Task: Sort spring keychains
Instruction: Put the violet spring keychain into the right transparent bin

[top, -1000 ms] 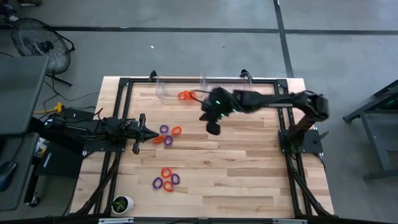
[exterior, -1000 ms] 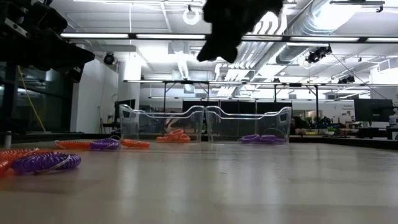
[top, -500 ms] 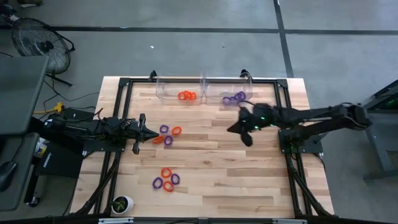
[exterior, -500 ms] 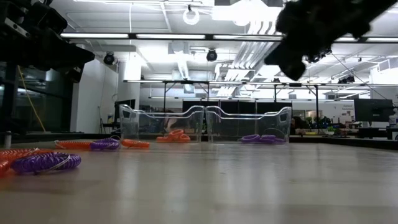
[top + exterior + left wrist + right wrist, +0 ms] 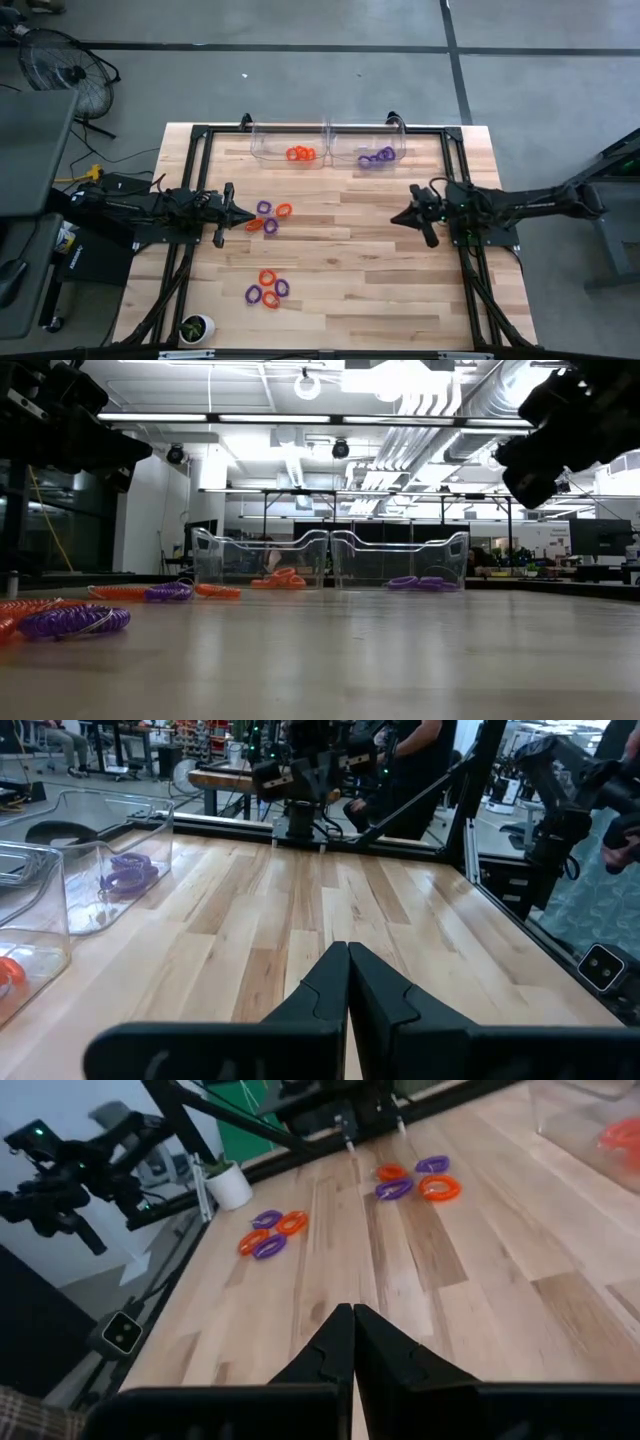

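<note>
Coiled plastic spring keychains (image 5: 265,289) on wooden table (image 5: 350,290)

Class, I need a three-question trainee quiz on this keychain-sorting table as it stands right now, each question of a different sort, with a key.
1. True or false: the right gripper holds a keychain.
2. Which bin holds purple keychains? A) left clear bin B) right clear bin
3. Fill in: the left gripper is ___.

Key: 1 false, it is shut and empty; 2 B, the purple keychains lie there and the orange keychains lie in the left bin; 3 shut.
</note>
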